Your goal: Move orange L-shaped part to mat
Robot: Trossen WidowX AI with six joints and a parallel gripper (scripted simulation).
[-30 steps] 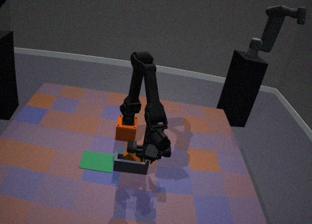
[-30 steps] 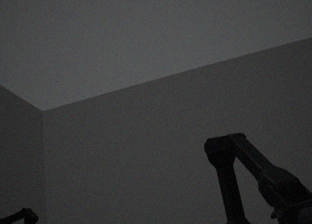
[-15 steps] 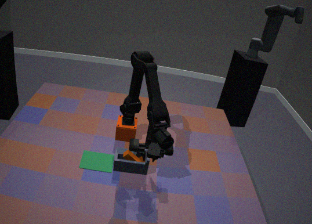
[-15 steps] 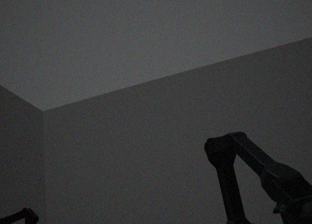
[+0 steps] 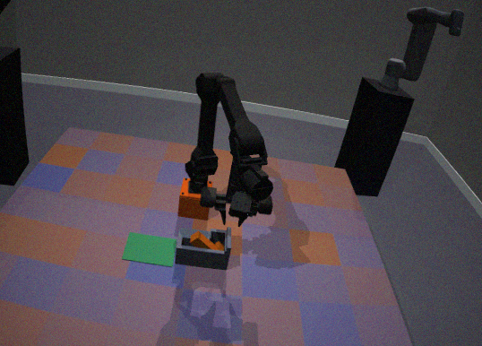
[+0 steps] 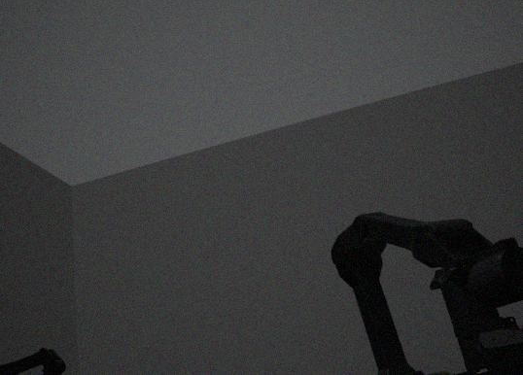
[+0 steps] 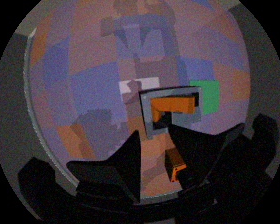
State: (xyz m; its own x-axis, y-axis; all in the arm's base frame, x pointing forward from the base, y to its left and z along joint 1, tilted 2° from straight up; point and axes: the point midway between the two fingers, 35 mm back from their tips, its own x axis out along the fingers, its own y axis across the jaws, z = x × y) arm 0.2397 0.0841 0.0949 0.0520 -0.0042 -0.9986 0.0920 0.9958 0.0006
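Observation:
The orange L-shaped part point(image 5: 201, 240) point(image 7: 177, 104) sits tilted in the grey tray point(image 5: 202, 258) point(image 7: 146, 116). In the top view its end nearer the mat is raised and its other end slopes down into the tray. The green mat point(image 5: 150, 250) point(image 7: 210, 98) lies flat beside the tray and bears nothing. My gripper point(image 5: 232, 224) point(image 7: 153, 129) is open and empty, its fingers partly apart, above and behind the tray's right part in the top view. The exterior view shows only parts of the arm, not the fingers, tray or part.
An orange block point(image 5: 193, 207) point(image 7: 175, 159) stands behind the tray, at the arm's foot. The tray's end wall point(image 5: 228, 239) away from the mat stands up higher than its front wall. Another arm point(image 5: 418, 47) stands on a black pedestal point(image 5: 375, 136) far back right.

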